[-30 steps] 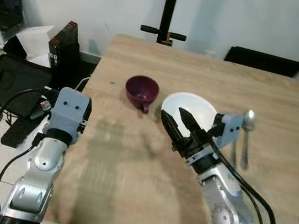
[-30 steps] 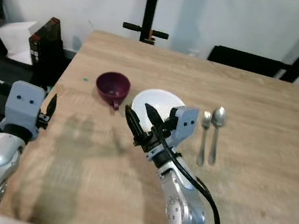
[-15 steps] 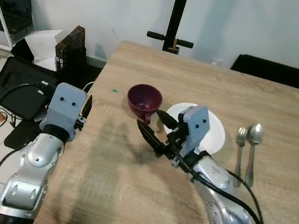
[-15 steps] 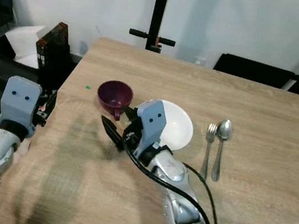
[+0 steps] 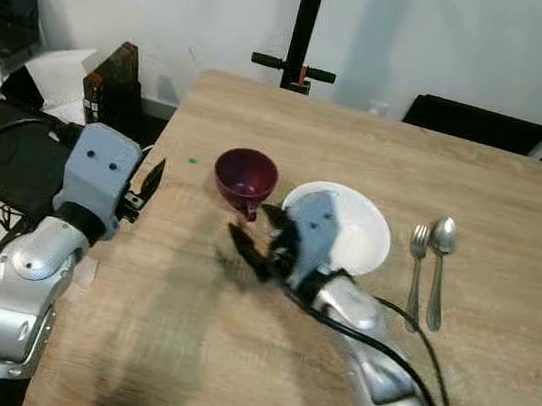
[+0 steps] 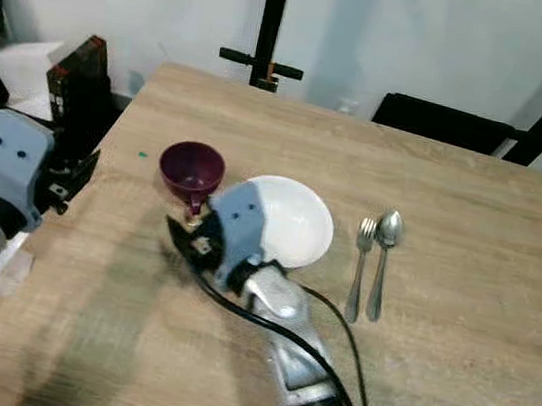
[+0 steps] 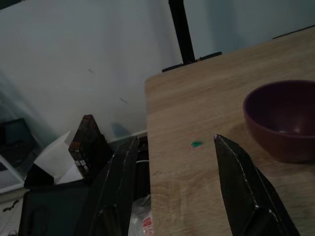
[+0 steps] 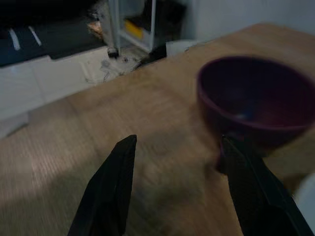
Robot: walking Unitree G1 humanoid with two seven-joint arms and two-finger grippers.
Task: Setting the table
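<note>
Now the right gripper [image 5: 257, 242] hovers low over the wooden worktop [image 5: 514, 197], fingers apart, just near of the maroon cup [image 5: 245, 178]. The cup stands upright beside the white plate [image 5: 357, 237], with fork [image 5: 414, 279] and spoon [image 5: 439, 267] lying to its right. At the worktop's left edge, the left gripper [image 7: 172, 187] waits with fingers spread wide.

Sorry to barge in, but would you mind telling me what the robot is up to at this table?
It is setting the wooden table. A white plate is laid out with a fork and spoon on its right and a maroon cup on its left. The right gripper, fingers open, reaches across just in front of the cup, near its handle, holding nothing. The left gripper hovers open at the table's left edge.
</note>
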